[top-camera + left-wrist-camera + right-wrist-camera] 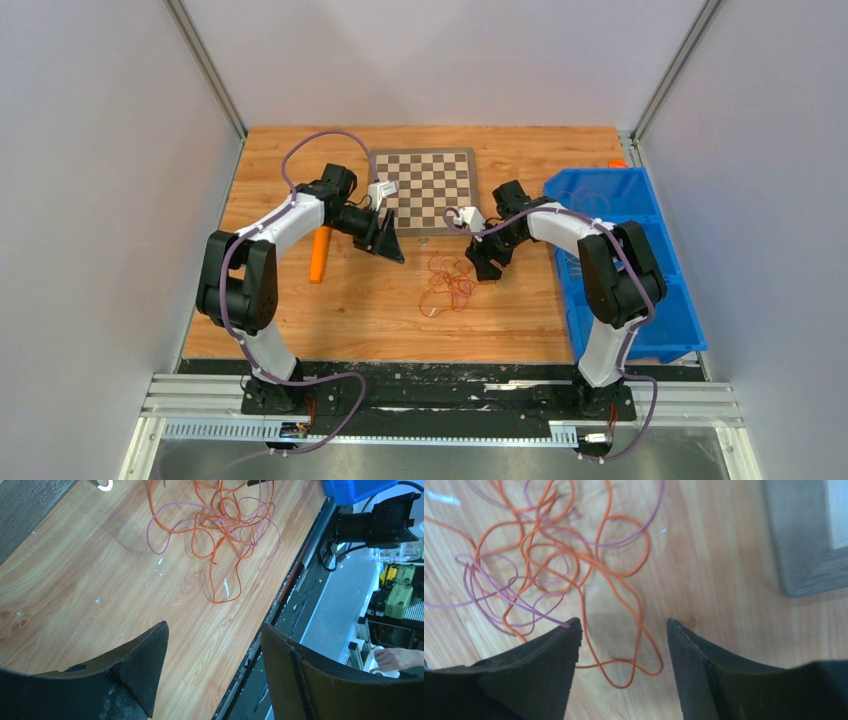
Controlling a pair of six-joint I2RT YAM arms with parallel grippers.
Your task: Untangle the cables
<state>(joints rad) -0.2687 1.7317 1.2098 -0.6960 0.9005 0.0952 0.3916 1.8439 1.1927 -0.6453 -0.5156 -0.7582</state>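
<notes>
The cables (pixel 448 283) are a tangle of thin orange and pale purple wires in many loops on the wooden table, just in front of the checkerboard. My left gripper (pixel 390 245) is open and empty, left of the tangle; in the left wrist view the cables (pixel 215 525) lie well beyond its gripper (pixel 214 627). My right gripper (pixel 487 268) is open at the tangle's right edge. In the right wrist view the gripper (pixel 624 622) hovers over the cables (pixel 554 555), with an orange loop showing between the jaws and a purple strand at the left fingertip.
A solid orange cylinder (pixel 319 254) lies left of the left gripper. A checkerboard (pixel 425 187) lies at the back centre, its edge in the right wrist view (pixel 804 540). A blue bin (pixel 620 250) stands along the right edge. The table's near edge (pixel 295 575) runs in front of the tangle.
</notes>
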